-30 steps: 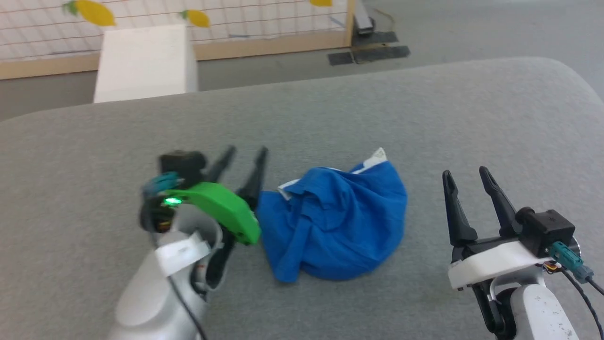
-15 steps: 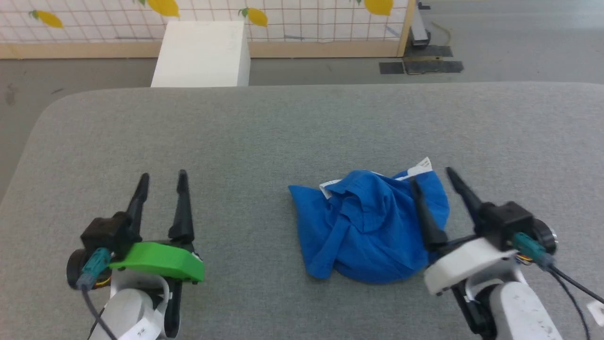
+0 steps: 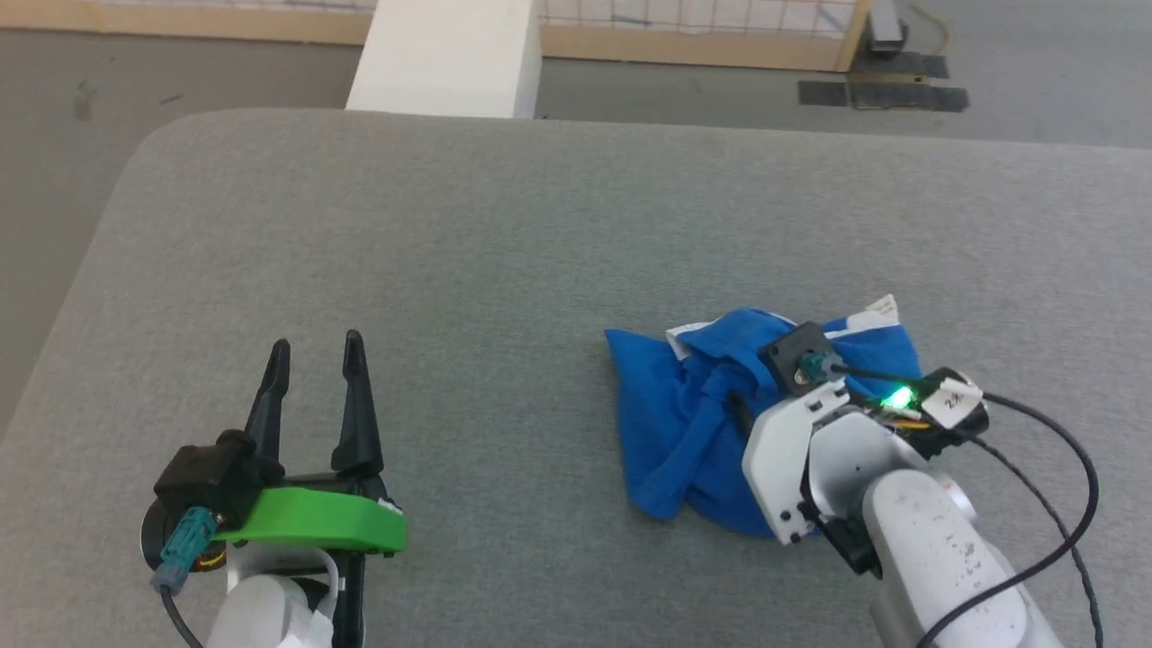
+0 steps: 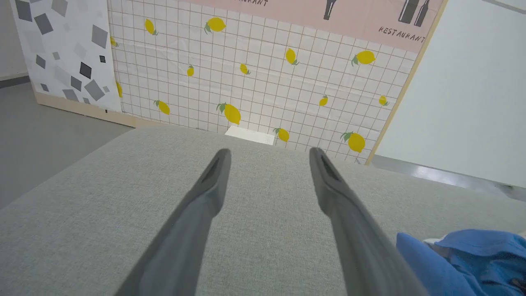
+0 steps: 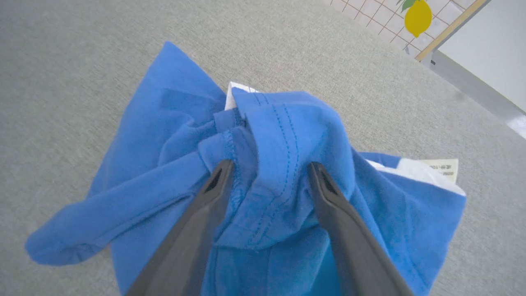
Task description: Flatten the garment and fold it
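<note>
Right claw [image 5: 269, 168]: released, jaws standing wide, nothing gripped. It now points down into the shorts [image 5: 164, 123], with one finger on each side of a raised, stitched ridge of blue cloth. The fingers lie against the folds but have not pinched them. Half a second back this claw stood at the heap's right edge, fingers aimed away from the robot. Since then the wrist has rolled over the heap and come down on it. Just beyond the tips a white band [image 5: 236, 88] shows under the ridge, and off to the claw's right a label [image 5: 441, 168] sticks out at the heap's edge. The shorts lie crumpled in one bunch on the grey table [image 3: 450, 225], directly under this claw, with no leg or waistband laid out. Left claw [image 3: 315, 346]: likewise released and empty. It is well apart from the heap, having drawn off from the cloth edge it was beside a second ago. Assessment: flattening is not begun, and the right claw is set for a first pinch on the ridge to lift the bunch open. Risk: catching several layers together, which would keep it bunched.
</note>
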### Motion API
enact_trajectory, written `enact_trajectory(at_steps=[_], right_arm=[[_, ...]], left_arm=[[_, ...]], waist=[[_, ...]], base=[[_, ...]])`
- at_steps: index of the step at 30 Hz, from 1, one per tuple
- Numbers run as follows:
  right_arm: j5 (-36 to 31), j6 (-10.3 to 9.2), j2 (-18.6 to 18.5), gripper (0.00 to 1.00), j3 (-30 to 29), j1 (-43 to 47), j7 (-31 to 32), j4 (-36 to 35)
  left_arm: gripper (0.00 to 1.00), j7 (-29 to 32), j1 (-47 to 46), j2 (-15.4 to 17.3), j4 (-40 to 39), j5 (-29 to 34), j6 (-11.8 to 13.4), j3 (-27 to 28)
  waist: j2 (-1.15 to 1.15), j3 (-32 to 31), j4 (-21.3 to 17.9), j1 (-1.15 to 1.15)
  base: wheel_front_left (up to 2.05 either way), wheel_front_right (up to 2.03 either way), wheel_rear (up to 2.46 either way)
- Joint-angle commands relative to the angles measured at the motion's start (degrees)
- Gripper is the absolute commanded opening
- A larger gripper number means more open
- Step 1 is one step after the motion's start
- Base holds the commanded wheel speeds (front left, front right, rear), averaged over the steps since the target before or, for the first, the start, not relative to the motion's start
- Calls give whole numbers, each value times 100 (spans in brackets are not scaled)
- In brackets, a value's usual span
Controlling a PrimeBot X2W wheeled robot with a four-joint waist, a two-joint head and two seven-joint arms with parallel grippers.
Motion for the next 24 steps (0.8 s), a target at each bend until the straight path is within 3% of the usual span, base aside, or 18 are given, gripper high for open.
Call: enact_trajectory(at_steps=[1,2,7,17,20,24], right_arm=[[-41,-10,0,8,-35,-124,32,22],[-51,-10,0,0,-61,-162,-3,6],[359,-10,0,0,85,-331,-408,-220],[1675,-10,0,0,1132,-1454,-1364,-1298],[1990,-10,0,0,968,-1601,-1651,-1650],[2129,-10,0,0,310,-1344,-1808,-1789]], left_arm=[[100,-20,-23,-43,44,96,-66,55],[100,-20,-37,-68,73,123,-108,82],[100,-20,-39,-140,180,220,-249,165],[100,-20,-34,-188,185,359,-324,354],[100,-20,-22,-194,190,375,-338,369],[100,-20,-10,-198,203,387,-359,379]], waist=[[0,70,131,0],[0,71,158,0],[0,40,209,0],[0,-73,68,0],[0,-120,61,0],[0,-145,60,0]], base=[[0,0,0],[0,0,0],[0,0,0],[0,0,0],[0,0,0],[0,0,0]])
